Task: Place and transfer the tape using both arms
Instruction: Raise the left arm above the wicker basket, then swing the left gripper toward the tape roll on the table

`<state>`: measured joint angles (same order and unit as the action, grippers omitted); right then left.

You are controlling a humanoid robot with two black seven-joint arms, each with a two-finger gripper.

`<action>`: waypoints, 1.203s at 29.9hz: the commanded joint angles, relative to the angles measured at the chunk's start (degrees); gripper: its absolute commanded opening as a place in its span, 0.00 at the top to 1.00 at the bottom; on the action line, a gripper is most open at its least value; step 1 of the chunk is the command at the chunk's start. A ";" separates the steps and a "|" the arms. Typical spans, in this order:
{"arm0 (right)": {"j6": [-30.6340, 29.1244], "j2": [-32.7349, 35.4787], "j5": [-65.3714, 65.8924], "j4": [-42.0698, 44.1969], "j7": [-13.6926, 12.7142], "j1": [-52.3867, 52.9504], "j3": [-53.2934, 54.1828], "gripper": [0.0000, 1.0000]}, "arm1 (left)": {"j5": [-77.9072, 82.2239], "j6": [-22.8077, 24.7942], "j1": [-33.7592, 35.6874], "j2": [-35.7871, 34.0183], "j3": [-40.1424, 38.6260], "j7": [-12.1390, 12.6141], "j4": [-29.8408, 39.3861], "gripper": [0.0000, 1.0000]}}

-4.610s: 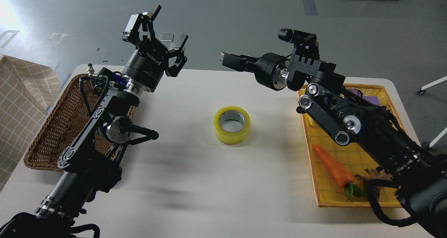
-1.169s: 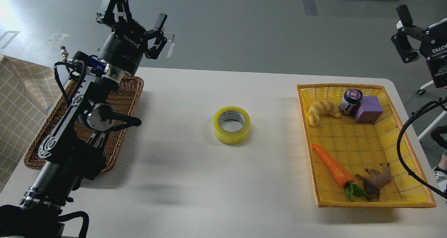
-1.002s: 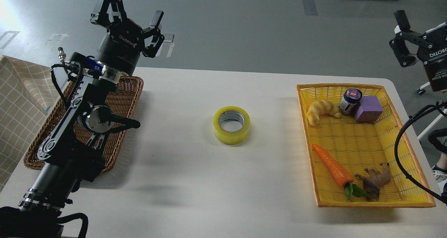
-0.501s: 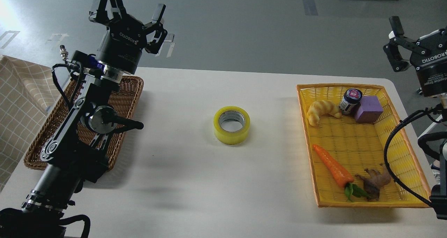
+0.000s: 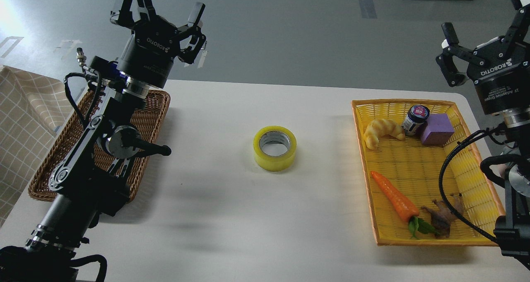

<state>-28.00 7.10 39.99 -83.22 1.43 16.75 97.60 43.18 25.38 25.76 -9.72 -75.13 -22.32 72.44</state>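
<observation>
- Roll of yellow packing tape (image 5: 275,148) lying flat, hole up, on the white table (image 5: 232,215), near the middle, touched by neither arm.
- Left gripper (image 5: 165,2) raised above the far left corner of the table, fingers (image 5: 198,13) spread wide, holding nothing.
- Left arm (image 5: 95,149) stretched over the brown wicker basket (image 5: 153,112) at the table's left edge.
- Right gripper (image 5: 482,19) raised beyond the far right corner, fingers (image 5: 446,32) spread apart, empty; one finger partly cut off by the top edge.
- Yellow woven tray (image 5: 364,157) at the right, well apart from the tape.
- In the tray: croissant (image 5: 381,131), small dark jar (image 5: 415,119) touching a purple block (image 5: 437,128), carrot (image 5: 395,197), brown animal figure (image 5: 445,213).
- Checked cloth (image 5: 20,120) at the far left.
</observation>
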 commanded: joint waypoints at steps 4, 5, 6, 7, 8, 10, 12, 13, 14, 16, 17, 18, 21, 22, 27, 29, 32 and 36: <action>0.00 -0.33 0.09 -0.10 -0.02 0.21 -0.04 0.00 | 3.82 -1.29 0.78 -1.09 0.42 0.09 0.16 0.00; 0.00 -0.33 0.09 -0.10 -0.02 0.22 -0.04 0.00 | 5.23 -1.56 0.79 -1.00 0.42 0.00 0.25 0.00; 0.00 -0.33 0.09 -0.28 -0.02 0.22 -0.04 0.00 | 8.29 -1.99 0.79 -0.91 0.51 0.00 0.25 0.00; 0.00 -0.33 0.09 -0.37 -0.02 0.22 -0.04 0.00 | 9.80 -2.26 0.79 -0.74 0.51 0.00 0.25 0.00; 0.00 -0.33 0.09 -0.54 -0.02 0.13 -0.04 0.00 | 11.38 -2.52 0.70 -0.56 0.51 0.00 0.25 0.00; 0.00 0.02 0.09 -0.54 -0.02 0.04 -0.04 0.00 | 16.65 -4.01 0.61 -0.47 0.86 -0.09 0.25 0.00; 0.00 0.02 0.09 -0.54 -0.02 -0.05 -0.04 0.00 | 19.21 -6.03 0.61 -0.47 1.38 -0.09 0.25 0.00; 0.00 0.02 0.09 -0.54 0.06 -0.14 -0.04 0.00 | 19.83 -6.74 0.61 -0.47 1.74 -0.09 0.25 0.00; 0.00 0.02 0.09 -0.46 0.06 -0.14 -0.04 0.00 | 20.27 -7.44 0.61 -0.47 2.09 -0.09 0.25 0.00; 0.00 -0.15 0.09 -0.37 0.06 -0.22 0.05 0.00 | 21.76 -9.90 0.87 -0.82 3.66 -0.09 0.25 0.00; 0.00 -0.16 0.09 -0.28 0.06 -0.14 -0.04 0.00 | 22.21 -10.60 1.05 -0.82 4.02 -0.09 0.25 0.00; 0.00 -0.16 0.09 -0.37 0.06 -0.14 -0.04 0.00 | 23.25 -11.83 1.49 -0.82 4.81 -0.09 0.42 0.00; 0.00 -0.42 0.09 -0.54 0.06 -0.05 0.05 0.00 | 26.24 -14.55 1.49 -1.00 5.95 0.00 2.69 0.00; 0.00 -0.42 0.09 -0.54 0.06 -0.05 0.05 0.00 | 27.30 -15.26 1.40 -1.09 6.13 0.00 3.32 0.00; 0.00 -0.24 0.09 -0.45 0.06 0.22 -0.04 0.00 | 37.75 -21.94 1.31 -1.09 9.82 0.18 3.94 0.00; 0.00 -0.33 0.09 -0.54 0.06 0.22 -0.04 0.00 | 40.91 -23.44 1.40 -1.00 10.96 0.26 3.94 0.00; 0.00 -0.42 0.09 -0.37 0.06 0.22 -0.04 0.00 | 45.83 -23.79 1.58 -1.00 11.67 0.87 3.94 0.00; 0.00 -0.42 0.09 -0.10 0.06 0.04 -0.12 0.00 | 54.45 -23.88 1.14 -0.65 12.37 2.37 3.85 0.00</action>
<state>-28.00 6.72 40.08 -83.64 1.50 16.96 97.56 91.39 1.63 27.21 -10.63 -63.35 -21.00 76.35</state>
